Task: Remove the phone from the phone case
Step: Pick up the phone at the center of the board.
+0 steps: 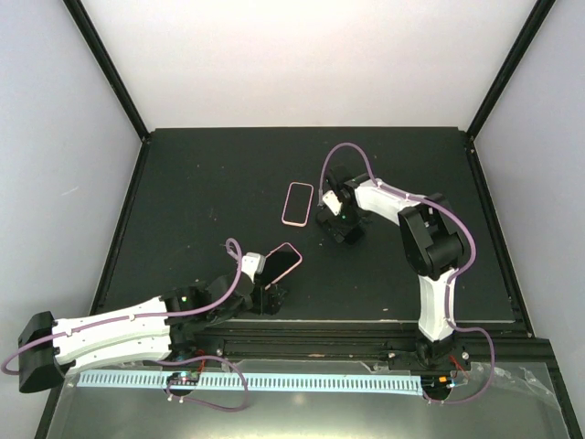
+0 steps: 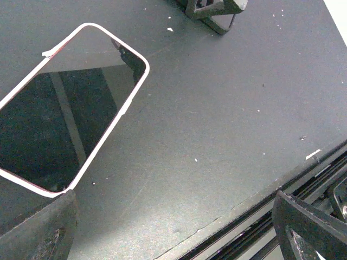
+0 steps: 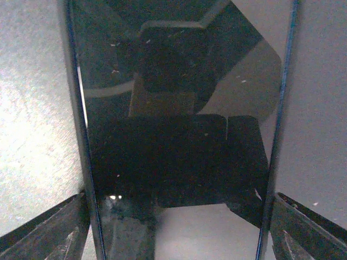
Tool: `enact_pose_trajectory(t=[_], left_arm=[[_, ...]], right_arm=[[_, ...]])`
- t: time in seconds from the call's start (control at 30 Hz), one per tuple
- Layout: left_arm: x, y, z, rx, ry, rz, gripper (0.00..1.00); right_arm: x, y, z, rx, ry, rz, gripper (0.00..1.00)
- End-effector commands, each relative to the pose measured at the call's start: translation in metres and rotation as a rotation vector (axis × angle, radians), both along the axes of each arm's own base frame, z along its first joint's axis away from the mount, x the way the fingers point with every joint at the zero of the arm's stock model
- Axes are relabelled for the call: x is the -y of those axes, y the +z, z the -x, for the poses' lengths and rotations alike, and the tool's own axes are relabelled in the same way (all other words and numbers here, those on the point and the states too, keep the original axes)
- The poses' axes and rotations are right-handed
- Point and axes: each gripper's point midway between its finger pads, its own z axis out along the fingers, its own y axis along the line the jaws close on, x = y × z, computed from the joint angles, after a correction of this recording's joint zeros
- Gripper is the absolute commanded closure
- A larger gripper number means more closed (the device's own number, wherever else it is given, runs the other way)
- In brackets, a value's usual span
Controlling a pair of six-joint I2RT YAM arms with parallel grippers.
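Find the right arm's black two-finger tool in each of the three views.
Top external: the right arm's black two-finger tool is just right of centre.
Left wrist: the tool is at the top edge, partly cut off.
Right wrist: its fingers fill the bottom corners, flanking a dark glossy slab.
Shared landmark: the dark tabletop, seen in all three.
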Motion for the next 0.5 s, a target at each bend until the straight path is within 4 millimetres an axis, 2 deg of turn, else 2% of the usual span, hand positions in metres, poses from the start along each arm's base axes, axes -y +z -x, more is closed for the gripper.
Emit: enact_pose_trajectory(t=[0.0,0.1,0.2,0.37,0.47], left_arm=[[0.011,0.021,-0.003,0.022,-0.011,0.069,0.01],[0.015,0.026,-0.004,0.031,-0.021,0.075,0.01],[0.019,0.028,-0.005,0.029,-0.030,0.060,0.01],[0.023,0.029,-0.006,0.016,-0.029,0.064,0.01],[0.022,0.030,-0.009,0.014,0.005,0.075,0.01]], right_arm=[[0.015,-0.031,0.041,-0.211,0.095,0.085,0.10],[0.021,-0.034,0.049,-0.263,0.103,0.115,0.07],[0.027,-0.037,0.049,-0.276,0.073,0.159,0.08],[0.028,-0.037,0.052,-0.281,0.058,0.156,0.31],[0.023,-0.027,0.056,-0.252,0.058,0.097,0.35]])
